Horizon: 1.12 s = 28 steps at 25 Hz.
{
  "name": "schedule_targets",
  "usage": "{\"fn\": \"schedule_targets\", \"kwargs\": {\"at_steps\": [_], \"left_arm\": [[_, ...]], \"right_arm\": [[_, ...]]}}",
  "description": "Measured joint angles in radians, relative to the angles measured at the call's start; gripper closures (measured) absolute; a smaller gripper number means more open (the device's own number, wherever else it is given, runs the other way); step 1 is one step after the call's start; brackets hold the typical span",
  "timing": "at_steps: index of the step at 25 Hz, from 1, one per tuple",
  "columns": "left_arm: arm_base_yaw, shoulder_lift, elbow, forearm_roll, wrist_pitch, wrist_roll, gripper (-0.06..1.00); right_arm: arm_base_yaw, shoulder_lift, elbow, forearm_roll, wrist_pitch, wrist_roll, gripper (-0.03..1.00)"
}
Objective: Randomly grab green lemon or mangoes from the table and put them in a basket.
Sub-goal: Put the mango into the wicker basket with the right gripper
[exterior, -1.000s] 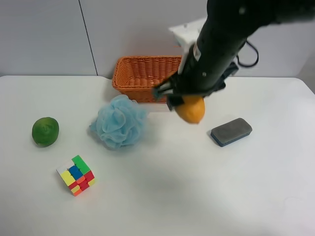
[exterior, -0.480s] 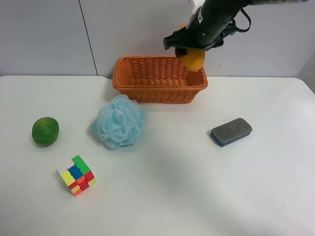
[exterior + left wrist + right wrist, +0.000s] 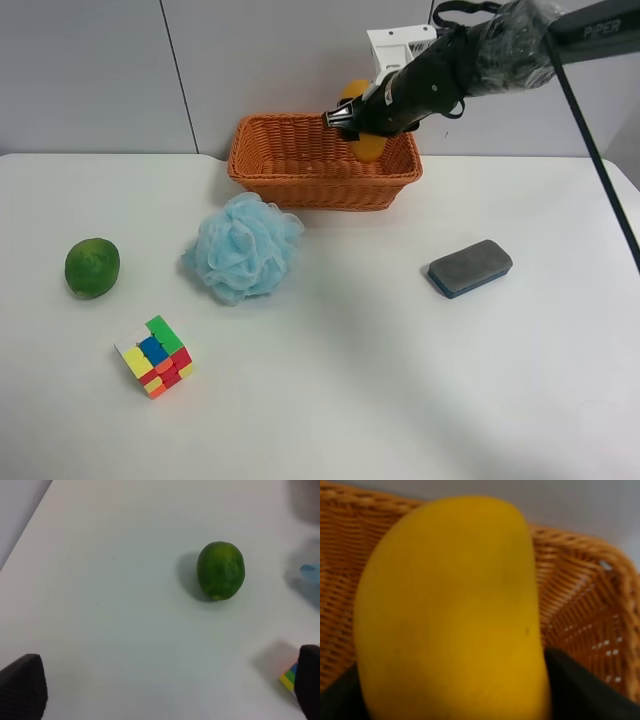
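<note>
The yellow mango (image 3: 366, 146) is held in my right gripper (image 3: 362, 120), low over the right part of the orange wicker basket (image 3: 290, 160) at the back of the white table (image 3: 350, 380). In the right wrist view the mango (image 3: 450, 615) fills the frame, with dark fingers (image 3: 580, 687) at its sides and the basket wall (image 3: 580, 600) behind it. The green lemon (image 3: 92, 267) lies on the table at the left. In the left wrist view the lemon (image 3: 220, 570) lies apart from my open, empty left gripper (image 3: 165, 690).
A blue mesh bath sponge (image 3: 243, 247) lies in front of the basket. A multicoloured puzzle cube (image 3: 154, 356) sits at the front left, and its corner (image 3: 290, 678) shows in the left wrist view. A grey eraser (image 3: 470, 267) lies at the right.
My right arm carried the mango from above the table in front of the basket, up over the basket's rim, and has now lowered it into the basket's right part. The lemon has not moved.
</note>
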<state>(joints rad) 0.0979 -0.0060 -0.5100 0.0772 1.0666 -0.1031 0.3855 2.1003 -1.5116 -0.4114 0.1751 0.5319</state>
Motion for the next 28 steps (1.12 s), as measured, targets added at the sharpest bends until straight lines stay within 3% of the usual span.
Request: {"fn": "schedule_targets", "kwargs": {"at_steps": [12, 13, 15, 17, 24, 28], "left_arm": [[0.000, 0.000, 0.000, 0.000, 0.000, 0.000, -0.05], [0.000, 0.000, 0.000, 0.000, 0.000, 0.000, -0.05], [0.000, 0.000, 0.000, 0.000, 0.000, 0.000, -0.05], [0.000, 0.000, 0.000, 0.000, 0.000, 0.000, -0.05], [0.000, 0.000, 0.000, 0.000, 0.000, 0.000, -0.05], [0.000, 0.000, 0.000, 0.000, 0.000, 0.000, -0.05]], "right_arm": [[-0.005, 0.030, -0.005, -0.008, -0.004, -0.001, 0.32], [-0.005, 0.030, -0.005, -0.008, -0.004, -0.004, 0.29], [-0.005, 0.030, -0.005, -0.008, -0.009, -0.005, 0.10], [-0.005, 0.029, -0.007, -0.008, -0.014, -0.010, 0.02], [-0.005, 0.013, -0.007, -0.008, -0.003, -0.011, -0.02], [-0.005, -0.047, -0.007, -0.008, 0.053, -0.020, -0.02]]}}
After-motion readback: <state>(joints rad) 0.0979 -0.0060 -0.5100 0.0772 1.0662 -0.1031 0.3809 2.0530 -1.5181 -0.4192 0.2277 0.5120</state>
